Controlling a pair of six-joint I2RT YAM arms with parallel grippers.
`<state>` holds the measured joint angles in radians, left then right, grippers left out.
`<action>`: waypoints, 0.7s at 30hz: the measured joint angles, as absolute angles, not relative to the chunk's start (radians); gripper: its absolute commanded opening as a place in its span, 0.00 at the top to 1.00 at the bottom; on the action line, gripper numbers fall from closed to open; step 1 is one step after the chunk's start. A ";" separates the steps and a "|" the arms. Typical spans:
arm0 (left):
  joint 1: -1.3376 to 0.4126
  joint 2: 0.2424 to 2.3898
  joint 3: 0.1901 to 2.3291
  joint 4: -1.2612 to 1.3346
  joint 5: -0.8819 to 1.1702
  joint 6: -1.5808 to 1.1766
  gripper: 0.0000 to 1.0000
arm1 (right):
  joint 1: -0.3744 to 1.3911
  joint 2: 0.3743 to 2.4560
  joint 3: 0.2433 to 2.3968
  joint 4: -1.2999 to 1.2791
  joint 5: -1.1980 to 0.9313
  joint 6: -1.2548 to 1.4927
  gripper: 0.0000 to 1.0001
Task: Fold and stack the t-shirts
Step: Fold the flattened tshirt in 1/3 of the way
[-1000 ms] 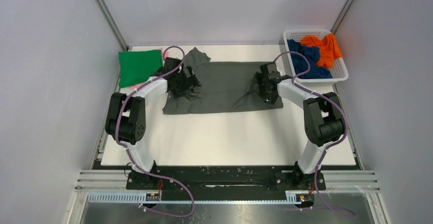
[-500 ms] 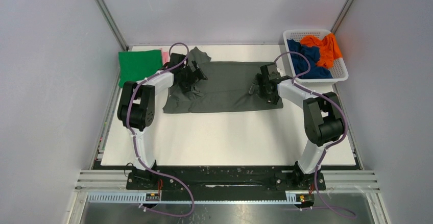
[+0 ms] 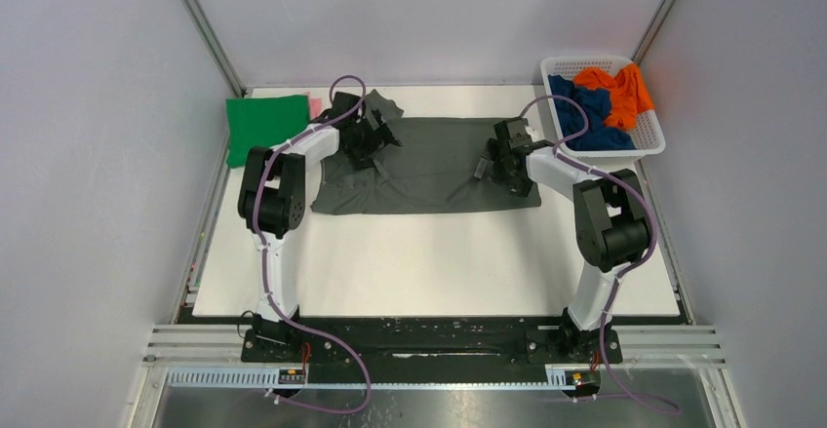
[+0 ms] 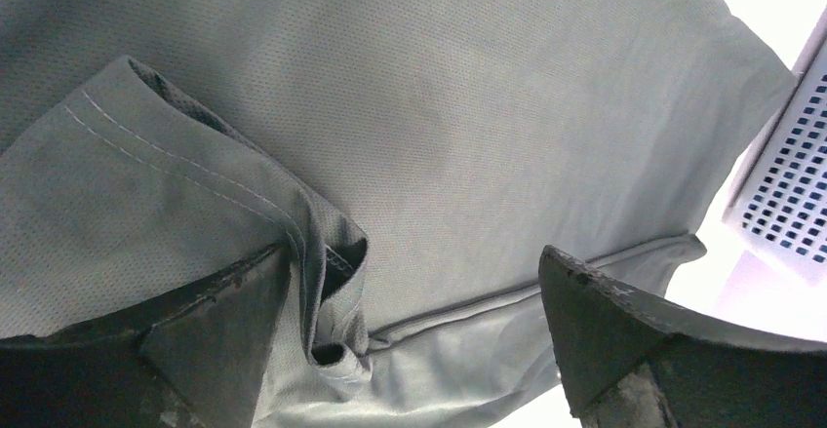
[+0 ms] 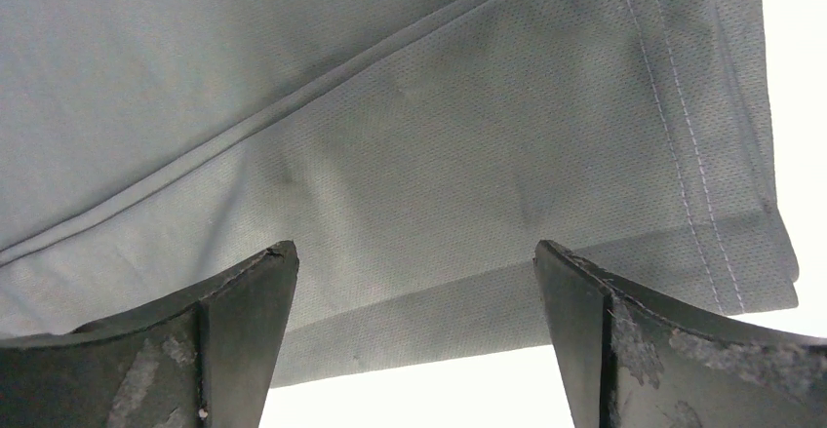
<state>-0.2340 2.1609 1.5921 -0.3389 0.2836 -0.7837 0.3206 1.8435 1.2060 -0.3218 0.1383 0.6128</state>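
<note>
A dark grey t-shirt (image 3: 434,170) lies spread flat at the back middle of the table. My left gripper (image 3: 378,143) is open, low over its left sleeve. In the left wrist view (image 4: 414,296) a folded, hemmed sleeve edge (image 4: 322,252) lies against the left finger (image 4: 215,340). My right gripper (image 3: 488,166) is open over the shirt's right part. In the right wrist view (image 5: 414,287) it hangs above the shirt's edge (image 5: 468,311) and holds nothing. A folded green t-shirt (image 3: 266,126) lies at the back left, with a pink one (image 3: 315,105) peeking out from under it.
A white lattice basket (image 3: 588,59) at the back right holds the crumpled navy t-shirt (image 3: 585,118) and orange t-shirt (image 3: 616,87). Its wall shows in the left wrist view (image 4: 785,189). Bare white table (image 3: 439,262) stretches in front of the grey shirt.
My left gripper has moved slightly back and right, over the shirt's left part. My right gripper has shifted slightly backward. The grey shirt's left side is ruffled.
</note>
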 measured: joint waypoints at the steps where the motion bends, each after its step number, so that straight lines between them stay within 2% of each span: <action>1: -0.234 2.160 1.587 -0.340 0.283 -0.783 0.01 | 0.321 1.853 1.208 -0.321 0.137 0.613 0.00; 9: -0.239 2.090 1.529 -0.436 0.166 -0.726 0.01 | 0.320 1.888 1.211 -0.316 0.112 0.609 0.01; 21: -0.239 1.848 1.289 -0.498 0.067 -0.684 0.01 | 0.316 1.747 1.029 -0.274 0.105 0.615 0.00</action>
